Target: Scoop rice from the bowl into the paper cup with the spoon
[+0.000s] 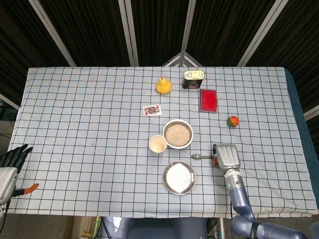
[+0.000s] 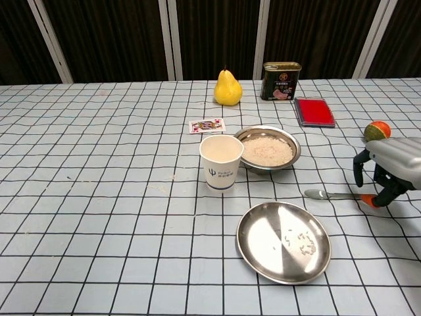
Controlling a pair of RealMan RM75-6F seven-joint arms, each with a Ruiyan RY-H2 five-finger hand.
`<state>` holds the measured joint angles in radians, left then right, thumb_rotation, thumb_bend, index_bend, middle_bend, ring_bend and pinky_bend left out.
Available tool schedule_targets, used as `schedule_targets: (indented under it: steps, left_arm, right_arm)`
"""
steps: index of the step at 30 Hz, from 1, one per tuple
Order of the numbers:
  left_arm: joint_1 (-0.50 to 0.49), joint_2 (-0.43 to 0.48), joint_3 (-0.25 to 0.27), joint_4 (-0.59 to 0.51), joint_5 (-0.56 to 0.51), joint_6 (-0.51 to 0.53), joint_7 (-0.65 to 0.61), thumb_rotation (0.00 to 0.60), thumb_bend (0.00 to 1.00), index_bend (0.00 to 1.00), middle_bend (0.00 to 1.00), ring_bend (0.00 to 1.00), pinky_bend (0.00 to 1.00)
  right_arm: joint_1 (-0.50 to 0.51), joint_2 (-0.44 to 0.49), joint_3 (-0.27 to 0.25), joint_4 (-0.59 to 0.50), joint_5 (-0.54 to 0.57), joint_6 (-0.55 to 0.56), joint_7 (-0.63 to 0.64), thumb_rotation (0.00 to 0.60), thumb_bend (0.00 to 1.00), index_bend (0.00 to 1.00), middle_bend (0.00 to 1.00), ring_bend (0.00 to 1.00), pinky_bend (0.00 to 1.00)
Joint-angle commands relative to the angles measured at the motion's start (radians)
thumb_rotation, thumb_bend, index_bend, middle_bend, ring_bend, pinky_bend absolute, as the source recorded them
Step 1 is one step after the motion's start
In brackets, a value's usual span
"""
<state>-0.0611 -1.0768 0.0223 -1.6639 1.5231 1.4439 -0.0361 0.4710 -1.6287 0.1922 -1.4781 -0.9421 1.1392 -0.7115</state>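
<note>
Right hand: the right hand (image 2: 388, 172) hangs over the handle end of the spoon (image 2: 329, 194), fingers curled down around it; whether they actually grip, I cannot tell.
Left hand: the left hand (image 1: 9, 164) rests off the table's near-left corner, fingers spread, holding nothing.
Task things: the spoon lies flat, well right of the rice bowl (image 2: 268, 149); the paper cup (image 2: 220, 161) stands touching the bowl's left rim.
Risk: a thin flat handle may slip or skid on the cloth if pinched off-centre.
Risk: the light cup so close to the bowl could be knocked over.
Surface: the table (image 1: 79, 139) wears a checked cloth.
Room: dark panelled backdrop.
</note>
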Motion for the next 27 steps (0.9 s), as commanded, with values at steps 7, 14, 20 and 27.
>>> schedule_targets:
  steps: [7,14,20,27]
  left_arm:
    - [-0.001,0.003,-0.004,-0.003,-0.009,-0.003,-0.007,0.6,0.02,0.0,0.0,0.0,0.0]
    - [-0.001,0.002,-0.004,-0.003,-0.009,-0.004,-0.005,0.6,0.02,0.0,0.0,0.0,0.0]
    - [-0.001,0.002,-0.004,-0.004,-0.01,-0.005,-0.002,0.6,0.02,0.0,0.0,0.0,0.0]
    - [-0.002,0.003,-0.004,-0.006,-0.013,-0.007,-0.002,0.6,0.02,0.0,0.0,0.0,0.0]
  right_arm:
    - [0.012,-0.014,-0.012,0.028,0.019,-0.006,0.007,0.6,0.4,0.53,0.96,1.0,0.98]
    - [0.018,-0.018,-0.017,0.037,0.028,-0.004,0.017,0.6,0.41,0.53,0.96,1.0,0.98]
    - [0.021,-0.021,-0.022,0.049,0.036,-0.005,0.024,0.6,0.42,0.53,0.96,1.0,0.98]
    - [0.025,-0.022,-0.027,0.058,0.043,-0.004,0.03,0.6,0.43,0.55,0.96,1.0,0.98]
